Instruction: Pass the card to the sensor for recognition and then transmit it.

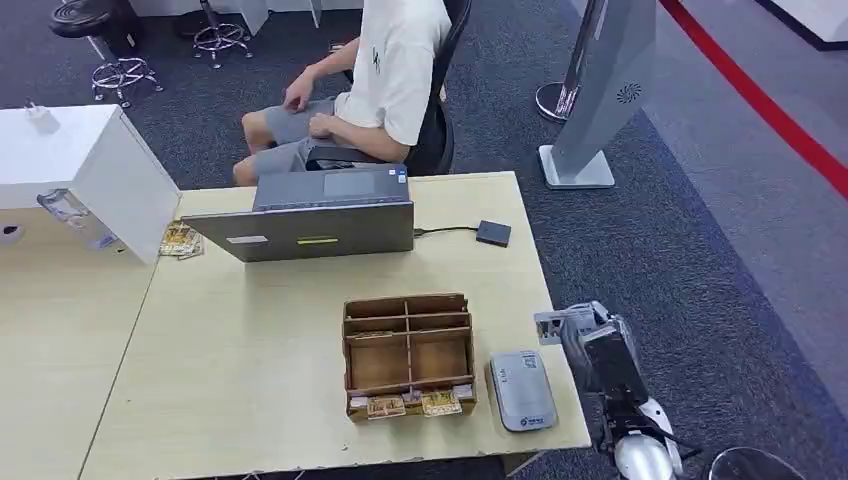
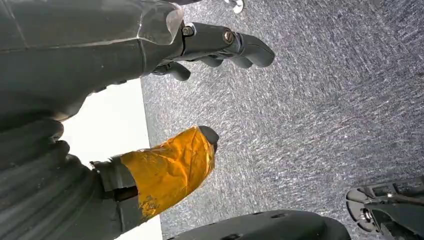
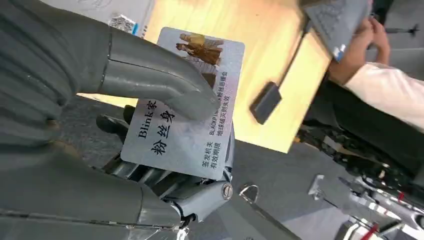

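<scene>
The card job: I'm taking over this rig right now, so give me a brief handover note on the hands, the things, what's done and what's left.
Right hand: holds the card between thumb and fingers, off the table's right edge.
Left hand: holds nothing, fingers apart, hanging over the carpet.
The grey sensor lies on the table beside the wooden card box, which has more cards in its front slot.
Done: card picked up.
Left: bring it to the sensor, then hand it on; a person sits behind the laptop.

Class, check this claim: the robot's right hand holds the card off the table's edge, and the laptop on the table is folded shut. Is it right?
Not quite. The laptop is open, as the head view shows. The right hand does hold the card off the table edge.
</scene>
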`<move>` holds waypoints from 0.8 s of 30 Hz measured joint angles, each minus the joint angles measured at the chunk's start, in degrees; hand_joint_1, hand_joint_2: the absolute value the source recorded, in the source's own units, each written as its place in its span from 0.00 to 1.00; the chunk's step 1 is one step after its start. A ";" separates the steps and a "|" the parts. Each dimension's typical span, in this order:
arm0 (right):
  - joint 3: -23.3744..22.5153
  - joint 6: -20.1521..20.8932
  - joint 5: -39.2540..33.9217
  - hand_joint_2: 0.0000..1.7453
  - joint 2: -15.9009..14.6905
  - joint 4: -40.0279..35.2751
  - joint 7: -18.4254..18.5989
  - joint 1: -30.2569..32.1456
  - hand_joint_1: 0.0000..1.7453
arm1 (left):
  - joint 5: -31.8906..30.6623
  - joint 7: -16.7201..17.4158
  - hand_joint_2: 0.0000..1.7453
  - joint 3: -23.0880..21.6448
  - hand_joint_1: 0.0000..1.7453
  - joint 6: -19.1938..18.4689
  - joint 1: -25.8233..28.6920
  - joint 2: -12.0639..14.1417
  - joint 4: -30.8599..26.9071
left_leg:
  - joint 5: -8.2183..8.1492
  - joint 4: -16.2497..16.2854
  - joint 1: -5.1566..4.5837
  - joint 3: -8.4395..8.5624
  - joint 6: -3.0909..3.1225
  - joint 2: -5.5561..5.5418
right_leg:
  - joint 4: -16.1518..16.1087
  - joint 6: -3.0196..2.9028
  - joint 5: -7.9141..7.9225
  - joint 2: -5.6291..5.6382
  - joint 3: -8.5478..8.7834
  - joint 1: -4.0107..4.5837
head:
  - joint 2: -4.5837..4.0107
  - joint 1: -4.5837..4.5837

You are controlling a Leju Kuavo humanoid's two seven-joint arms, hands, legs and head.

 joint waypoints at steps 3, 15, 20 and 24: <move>0.02 1.93 0.09 1.00 0.00 1.34 0.18 -0.56 1.00 | 0.33 0.00 1.00 0.02 0.00 0.00 0.01 0.07 0.00 | 0.00 0.00 0.00 0.00 0.00 0.00 | 0.00 0.00 0.00 0.00 0.01 0.00 | 0.00 0.00; 0.09 6.67 -1.66 1.00 -1.09 4.90 0.42 -2.82 1.00 | 1.20 -0.18 1.00 0.44 0.00 0.00 0.06 0.39 0.00 | 0.00 0.00 0.00 0.00 0.00 0.00 | 0.00 0.00 0.00 0.00 0.00 0.00 | 0.00 0.00; 0.09 6.52 -0.94 1.00 -1.92 5.80 0.79 -3.43 1.00 | 1.53 -0.17 1.00 0.46 0.00 -0.15 0.09 0.44 0.00 | 0.00 0.00 0.00 0.00 0.00 0.00 | 0.00 0.00 0.00 0.00 0.00 0.00 | 0.00 0.00; 0.09 6.80 1.14 1.00 -2.67 6.45 1.62 -3.94 1.00 | 1.90 -0.18 1.00 0.46 0.00 -0.33 0.12 0.44 0.00 | 0.00 0.00 0.00 0.00 0.00 0.00 | 0.00 0.00 0.00 0.00 0.00 0.00 | 0.00 0.00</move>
